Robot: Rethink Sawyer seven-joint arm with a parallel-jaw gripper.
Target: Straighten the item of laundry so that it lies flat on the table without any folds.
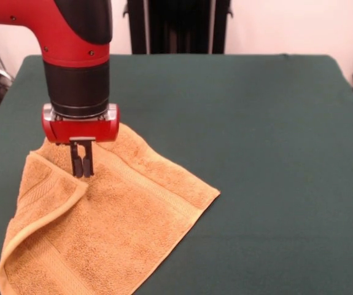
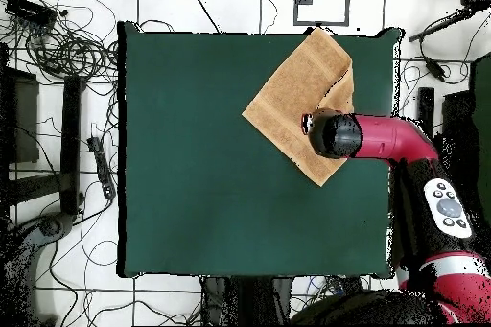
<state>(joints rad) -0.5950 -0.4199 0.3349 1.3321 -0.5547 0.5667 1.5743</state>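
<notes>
Pincer (image 1: 82, 167) fingers pressed close together, tips down on the towel (image 1: 121, 227) at the edge of a folded-over flap; whether cloth is pinched, cannot tell. Towel lies diamond-wise near one corner of the green surface (image 1: 256, 123), one side doubled over.
</notes>
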